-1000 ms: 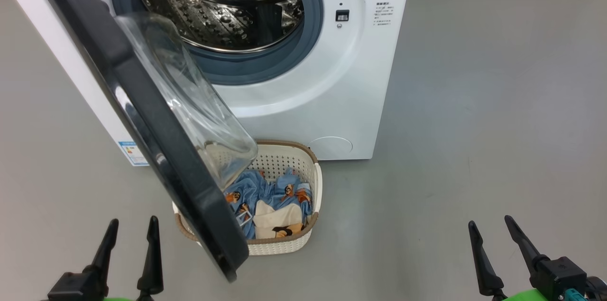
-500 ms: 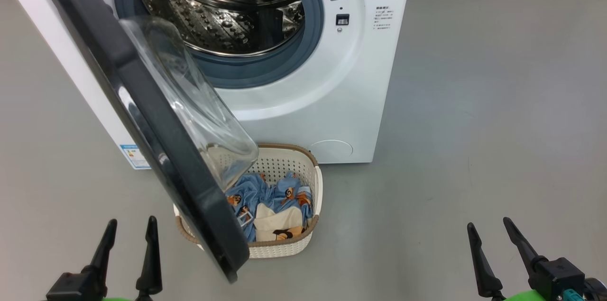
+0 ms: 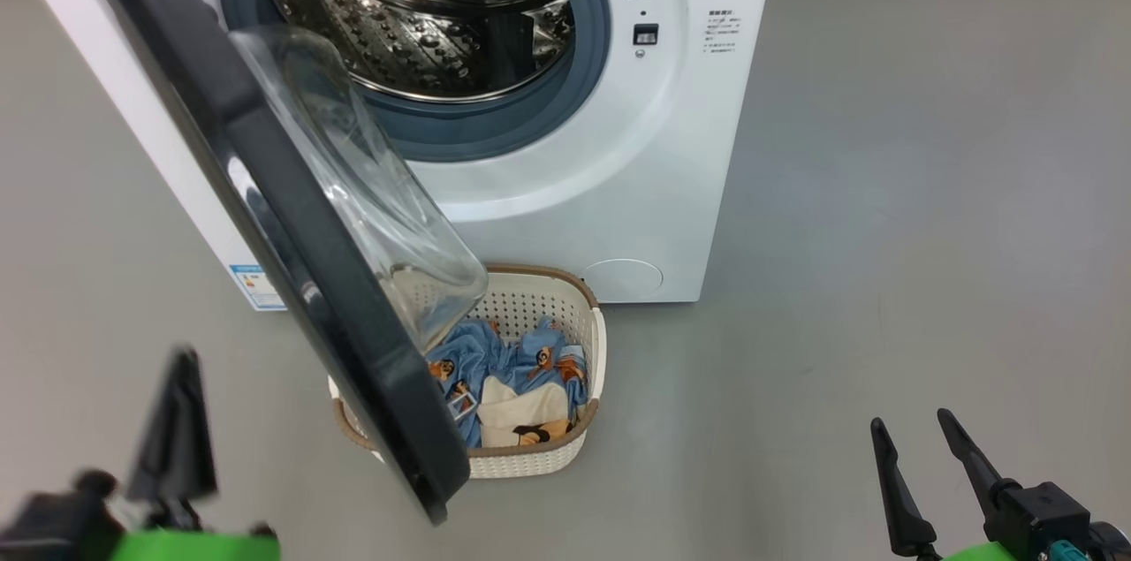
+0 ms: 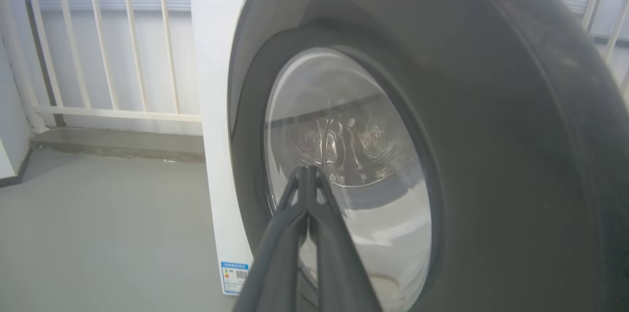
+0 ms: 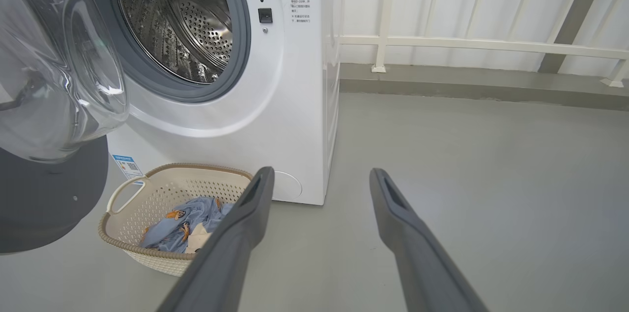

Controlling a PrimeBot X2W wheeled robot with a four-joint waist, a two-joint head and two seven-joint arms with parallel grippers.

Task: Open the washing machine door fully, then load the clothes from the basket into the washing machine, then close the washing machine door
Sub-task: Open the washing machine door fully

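Observation:
The washing machine (image 3: 618,190) stands with its steel drum (image 3: 415,22) exposed. The washing machine door (image 3: 292,216) hangs partly open, swung out toward me, edge-on, its glass bowl over the basket (image 3: 530,459). The clothes (image 3: 504,362), light blue with a cream piece, lie in the basket on the floor. My left gripper (image 3: 181,420) is at the lower left, blurred, left of the door's outer side. In the left wrist view the left gripper (image 4: 307,170) is shut, empty, pointing at the door (image 4: 491,105). My right gripper (image 3: 910,421) (image 5: 320,174) is open, right of the basket (image 5: 118,194).
Bare grey floor spreads to the right of the machine. A white railing (image 5: 481,44) on a raised kerb runs behind the machine, and the railing (image 4: 98,56) continues on its left side. A blue label (image 3: 256,285) sits low on the machine's front.
My left gripper has shut and shifted left and up, blurred by motion. The head view has drifted slightly. The door, the basket and the right gripper stay put.

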